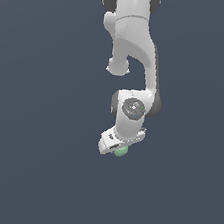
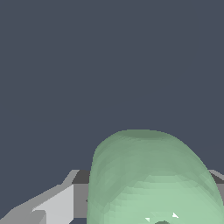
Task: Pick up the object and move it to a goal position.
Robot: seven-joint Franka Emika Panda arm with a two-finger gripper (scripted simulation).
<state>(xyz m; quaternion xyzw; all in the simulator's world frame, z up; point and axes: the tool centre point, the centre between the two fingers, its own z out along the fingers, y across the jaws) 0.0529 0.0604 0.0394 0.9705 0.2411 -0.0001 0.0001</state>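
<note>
The object [image 1: 121, 151] is a small pale mint-green rounded piece that peeks out under the white hand in the exterior view. My gripper [image 1: 118, 148] hangs from the arm near the middle of that view, tilted, and much of the object is hidden behind it. In the wrist view the object [image 2: 148, 175] fills the space between the two fingers and touches them on both sides. Part of a round dimple shows on it at the picture's edge. Grey fingers show on both sides of it. The gripper is shut on the object.
Both views show only a plain dark blue-grey background. The white arm [image 1: 137, 52] comes down from the top of the exterior view.
</note>
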